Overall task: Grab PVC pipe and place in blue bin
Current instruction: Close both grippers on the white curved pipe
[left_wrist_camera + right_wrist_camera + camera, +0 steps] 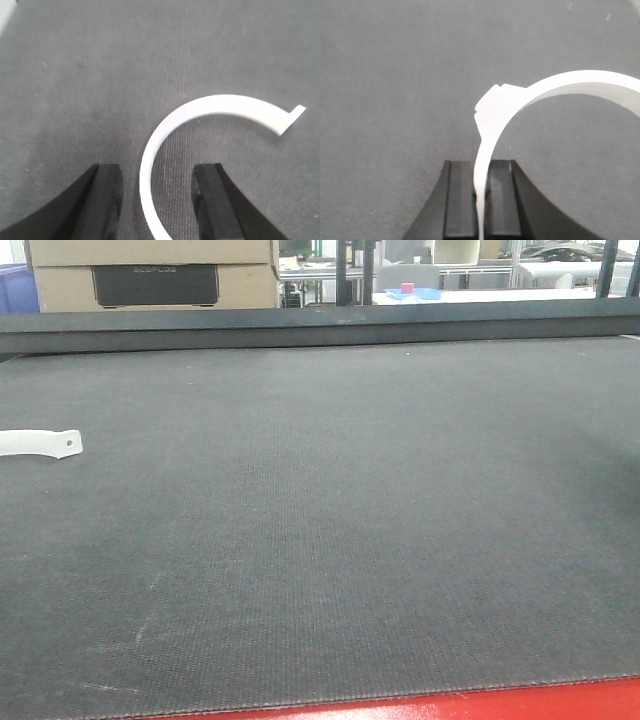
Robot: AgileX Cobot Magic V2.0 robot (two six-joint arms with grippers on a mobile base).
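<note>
A red edge (500,702) runs along the near side of the tabletop, and behind it a dark grey mat (350,520) covers the rest of the surface. The PVC pipe (40,443) lies on the mat at the far left of the front view, its rounded end with the small hole pointing inward and the rest cut off by the frame.

In the left wrist view the pipe (225,104) shows as a white C-shaped band. It lies on the mat and curves up and to the right to a flat tab. The left hand (157,170) is spread, with its black fingers (107,200) on either side of the band's near end, not touching it.

The right hand (480,165) is pressed together, pinching a white curved strip (580,82) of the same look, which rises from between the fingers and arcs to the right above the mat.

Beyond the tabletop stand cardboard boxes (150,270) and, further off, a blue tray (415,293).
</note>
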